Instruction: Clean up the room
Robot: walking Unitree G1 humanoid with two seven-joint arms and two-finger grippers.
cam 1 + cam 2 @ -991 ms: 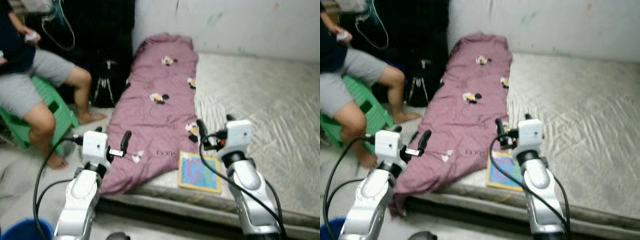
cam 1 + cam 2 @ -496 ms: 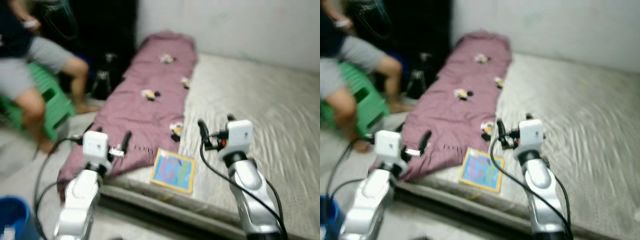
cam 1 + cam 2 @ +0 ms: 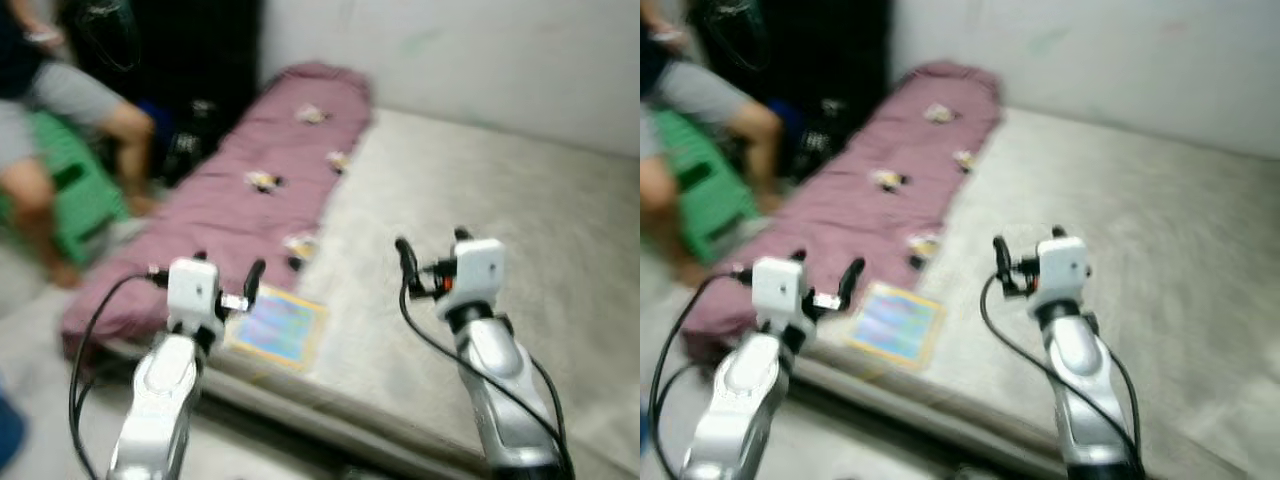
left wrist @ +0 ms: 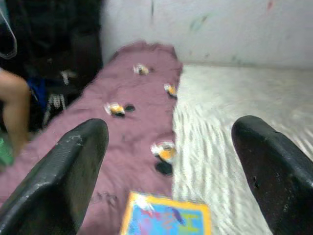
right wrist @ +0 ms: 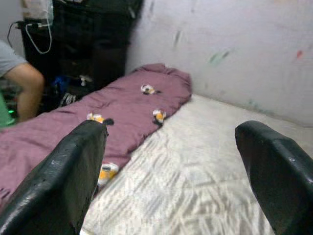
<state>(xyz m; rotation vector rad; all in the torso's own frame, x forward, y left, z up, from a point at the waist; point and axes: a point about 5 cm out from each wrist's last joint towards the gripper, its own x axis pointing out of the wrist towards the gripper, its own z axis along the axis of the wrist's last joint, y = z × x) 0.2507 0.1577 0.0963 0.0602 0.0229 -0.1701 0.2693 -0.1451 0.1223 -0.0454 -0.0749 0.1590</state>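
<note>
1. Broadly, a pale grey mattress (image 3: 480, 220) spreads across the scene from the near edge to the far wall (image 3: 480, 60), its cover finely rippled.
2. Along the left side of the mattress lies a mauve blanket (image 3: 230, 200) printed with small yellow-and-black cartoon figures, running from the near left edge to the far wall, where it bunches up.
3. At the far left a person sits on a green plastic stool (image 3: 75, 195), bare legs (image 3: 40, 215) bent and feet on the floor; dark bags or clothing (image 3: 190, 90) stand against the wall beside them.
4. Near the front edge of the mattress, just beside the blanket's right border, lies a flat picture book (image 3: 280, 328) with a yellow rim and a blue cover.
5. Raised over the near left of the mattress, just left of the book, is the left gripper (image 3: 227, 282), its fingers (image 4: 68, 171) spread wide with nothing between them.
6. Over bare mattress, well right of the book, hovers the right gripper (image 3: 430, 248), its fingers (image 5: 63, 171) likewise parted and empty.
7. Both head views are blurred, so finer detail on the book cover cannot be read.
</note>
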